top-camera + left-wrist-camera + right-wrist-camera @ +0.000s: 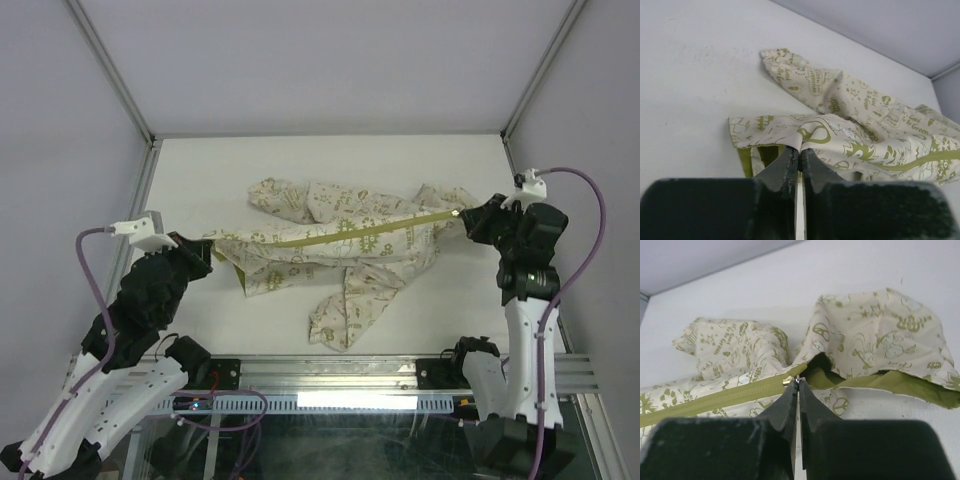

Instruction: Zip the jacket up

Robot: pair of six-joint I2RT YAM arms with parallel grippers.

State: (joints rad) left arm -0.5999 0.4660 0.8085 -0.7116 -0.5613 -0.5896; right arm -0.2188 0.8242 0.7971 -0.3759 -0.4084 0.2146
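Note:
The cream jacket [340, 240] with olive-green motifs lies stretched across the white table, its olive zipper band [350, 230] running left to right. My left gripper [205, 243] is shut on the jacket's bottom hem; in the left wrist view the fabric [840, 130] is pinched between the fingertips [801, 151]. My right gripper [462, 215] is shut on the metal zipper pull [792, 381] at the top of the closed olive zipper [725, 397], right at the hood [880, 340]. The hood's green lining [900, 382] shows.
One sleeve [350, 305] lies toward the table's front edge and another [285, 198] bunches at the back left. Grey enclosure walls and a metal frame post [150, 140] border the table.

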